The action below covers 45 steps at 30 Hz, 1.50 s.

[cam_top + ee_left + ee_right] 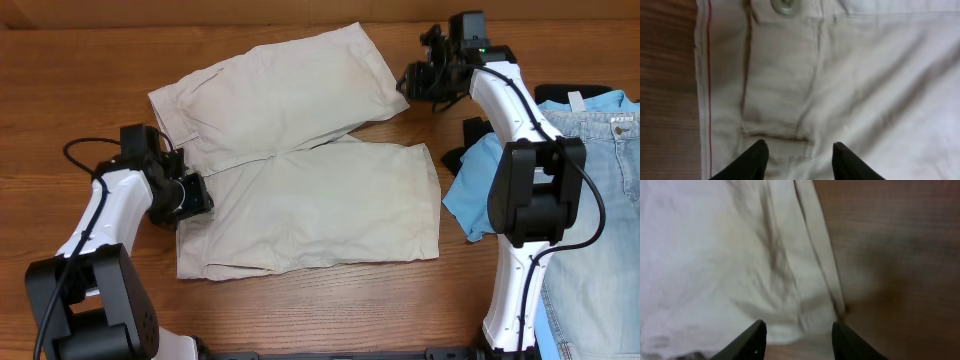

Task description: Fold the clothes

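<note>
Shorts, beige, lie flat on the wooden table, roughly centre. The waistband sits at 9 o'clock and both legs fan out toward 3 o'clock. The upper leg angles to 1-2 o'clock and the lower leg runs flat to 3-4. Laid open like this, every edge is reachable, so folding looks not yet begun.

L gripper sits over the waistband at 9 o'clock. In the wrist view its fingers are spread apart w/ flat cloth under them and nothing pinched. The button is at 12 o'clock of that view, so it's near the fly. Prob. there to grab the waist end.

R gripper is at 1-2 o'clock, right at the upper leg's hem. Its fingers are also spread, straddling the hem edge w/ bare wood at 3 o'clock, holding nothing. Prob. set to take that hem.

Jeans and blue shirt are piled at 3 o'clock, apart from the shorts, kept out of the work area.
</note>
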Available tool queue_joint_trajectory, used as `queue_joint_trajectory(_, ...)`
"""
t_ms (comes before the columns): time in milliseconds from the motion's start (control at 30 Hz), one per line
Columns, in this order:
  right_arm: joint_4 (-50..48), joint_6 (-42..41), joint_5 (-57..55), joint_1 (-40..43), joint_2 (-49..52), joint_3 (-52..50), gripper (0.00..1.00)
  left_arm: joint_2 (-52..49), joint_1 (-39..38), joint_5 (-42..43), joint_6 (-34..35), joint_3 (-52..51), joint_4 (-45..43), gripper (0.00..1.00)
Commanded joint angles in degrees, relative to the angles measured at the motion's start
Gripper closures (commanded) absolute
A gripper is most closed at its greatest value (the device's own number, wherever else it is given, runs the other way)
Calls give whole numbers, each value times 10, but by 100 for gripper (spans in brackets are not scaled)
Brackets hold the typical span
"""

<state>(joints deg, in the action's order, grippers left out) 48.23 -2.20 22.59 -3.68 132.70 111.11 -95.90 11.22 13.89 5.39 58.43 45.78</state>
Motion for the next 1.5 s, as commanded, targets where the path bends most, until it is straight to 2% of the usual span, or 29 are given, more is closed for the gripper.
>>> queue_joint_trajectory(0, 40, 1, 27, -2, -19, 7, 58, 3, -3, 23, -34, 83, 53, 59)
queue_joint_trajectory(133, 74, 4, 75, 5, -61, 8, 57, 3, -3, 22, -41, 171, 136, 57)
queue_joint_trajectory(300, 127, 7, 101, 3, -162, 8, 57, 3, -3, 21, -37, 271, 263, 56)
queue_joint_trajectory(400, 178, 3, 101, 2, -225, 8, 56, 4, -3, -2, -29, 277, 312, 59)
queue_joint_trajectory(500, 244, -27, 89, 2, -268, 7, 48, 5, -3, -49, 19, 267, 347, 62)
queue_joint_trajectory(567, 296, -40, 67, 2, -279, 7, 46, 5, -3, -73, 48, 261, 364, 69)
queue_joint_trajectory(633, 358, -40, 48, 2, -279, 5, 46, 11, -2, -73, 50, 261, 375, 73)
queue_joint_trajectory(767, 423, -40, 22, 1, -277, -33, 46, 60, 4, -122, 98, 261, 403, 67)
queue_joint_trajectory(833, 432, -40, 4, 0, -277, -63, 46, 91, 5, -175, 139, 261, 419, 53)
queue_joint_trajectory(900, 426, -40, -10, 0, -277, -104, 45, 122, 5, -201, 162, 260, 425, 40)
queue_joint_trajectory(967, 415, -40, -11, 0, -277, -140, 45, 142, 5, -198, 176, 255, 426, 31)
queue_joint_trajectory(1100, 389, -40, -4, 0, -277, -206, 45, 171, 6, -199, 187, 201, 409, 21)
queue_joint_trajectory(1267, 372, -35, 2, 0, -277, -253, 43, 173, 42, -146, 193, 67, 329, 31)
queue_joint_trajectory(1333, 375, -26, 2, 0, -277, -259, 43, 172, 77, -122, 186, 8, 286, 37)
queue_joint_trajectory(1467, 381, -23, 2, 0, -277, -260, 43, 172, 145, -57, 165, -47, 226, 43)
